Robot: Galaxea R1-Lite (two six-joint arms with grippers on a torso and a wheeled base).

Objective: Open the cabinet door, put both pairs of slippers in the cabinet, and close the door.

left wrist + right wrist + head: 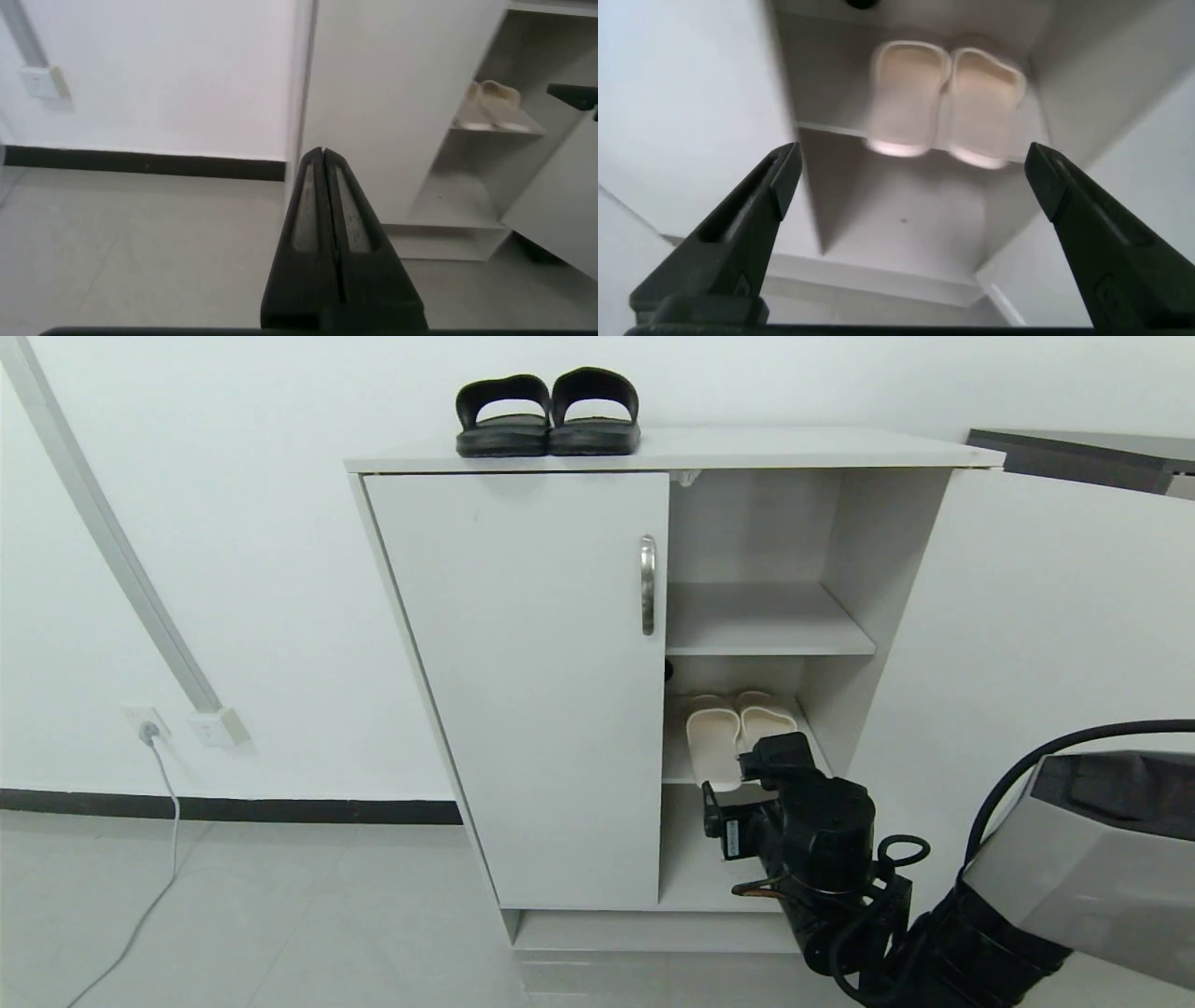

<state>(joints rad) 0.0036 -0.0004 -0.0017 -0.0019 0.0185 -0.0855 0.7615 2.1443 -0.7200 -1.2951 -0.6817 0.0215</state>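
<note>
White wall [233, 569] and tiled floor [280, 915] surround cabinet [794, 453].

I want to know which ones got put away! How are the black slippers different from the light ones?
The black slippers are dark; the cream slippers are pale. The black slippers sit out on top of the cabinet; the cream slippers sit inside it on a shelf, behind the open door. So the cream slippers are put away and the black slippers are not yet. Both pairs lie neatly side by side.
</note>
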